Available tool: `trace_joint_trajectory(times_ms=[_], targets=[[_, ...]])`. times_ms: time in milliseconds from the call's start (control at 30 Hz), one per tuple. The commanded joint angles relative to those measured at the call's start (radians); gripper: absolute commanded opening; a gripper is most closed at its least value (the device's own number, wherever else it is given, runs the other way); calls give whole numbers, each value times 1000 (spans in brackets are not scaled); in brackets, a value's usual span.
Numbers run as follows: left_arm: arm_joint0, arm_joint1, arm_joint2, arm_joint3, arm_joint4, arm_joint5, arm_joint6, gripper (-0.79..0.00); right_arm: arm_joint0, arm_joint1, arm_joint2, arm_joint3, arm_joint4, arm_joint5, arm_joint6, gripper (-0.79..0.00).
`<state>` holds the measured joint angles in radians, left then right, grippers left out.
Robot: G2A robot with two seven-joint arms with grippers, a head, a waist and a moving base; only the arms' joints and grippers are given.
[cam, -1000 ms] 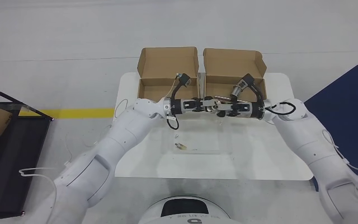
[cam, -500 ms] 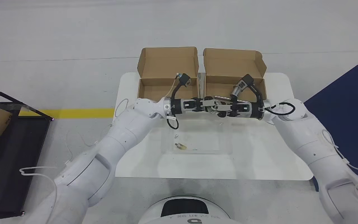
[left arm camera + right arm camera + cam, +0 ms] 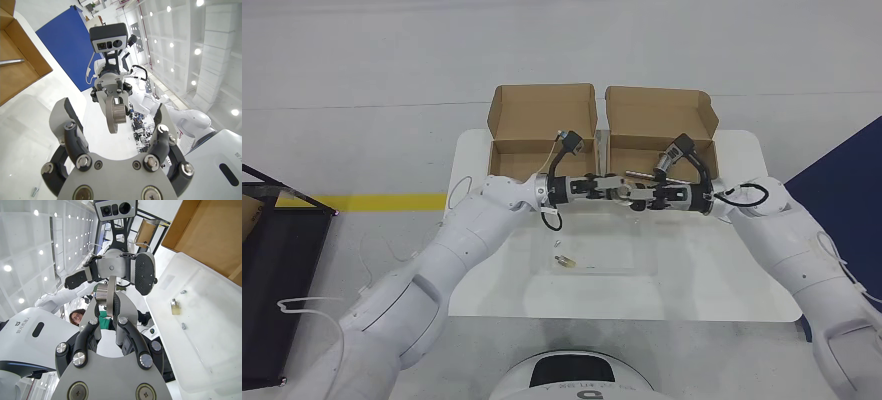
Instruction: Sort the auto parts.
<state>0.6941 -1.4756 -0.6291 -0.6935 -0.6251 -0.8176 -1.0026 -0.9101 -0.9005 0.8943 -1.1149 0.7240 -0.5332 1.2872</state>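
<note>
Arms of the robot meet tip to tip above the white table [image 3: 722, 290], just in front of an open brown cardboard box [image 3: 542, 125] and a second cardboard box [image 3: 654, 120] that stands beside it.

The right gripper [image 3: 106, 300] is closed tightly on a round metal disc with a toothed hub [image 3: 110, 291]. One finger presses on the flat face of the disc, the other on the end of the hub, and the disc stands on edge with the hub pointing to one side. The disc is in the air, well above the table, and touches nothing except these fingers.

The left gripper [image 3: 112, 108] faces the right one from the opposite side. Its jaws are spread wide and hold nothing. Its dark ribbed pads [image 3: 144, 273] stand on both sides of the disc but apart from it. In the left wrist view the disc [image 3: 115, 115] shows between the two open fingers.

Below the grippers a clear plastic tray [image 3: 198, 344] lies on the table. In it are a short metal cylinder with a pale yellow end [image 3: 174, 307] and two small silver bolts [image 3: 183, 292] [image 3: 183, 326], one on each side of the cylinder and apart from it.

A thin metal rod [image 3: 11, 61] lies on the floor of the second cardboard box.
</note>
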Motion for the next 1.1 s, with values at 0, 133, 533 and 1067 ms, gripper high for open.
trace_joint_trajectory(times_ms=[0, 133, 533, 1067], targets=[[1, 0, -1, -1, -1, -1, 1, 0, -1, 0, 0, -2, 7, 0, 0, -785], [2, 2, -3, -4, -8, -2, 2, 0, -7, 4, 10, -12, 34, 7, 8, -785], [26, 22, -40, -50, -84, 0, -1, 0, -106, 65, 202, 97, 111, 20, 20, -785], [33, 32, -48, -73, -98, 20, -20, 0, 81, 8, 132, 596, -62, 36, -17, -785]])
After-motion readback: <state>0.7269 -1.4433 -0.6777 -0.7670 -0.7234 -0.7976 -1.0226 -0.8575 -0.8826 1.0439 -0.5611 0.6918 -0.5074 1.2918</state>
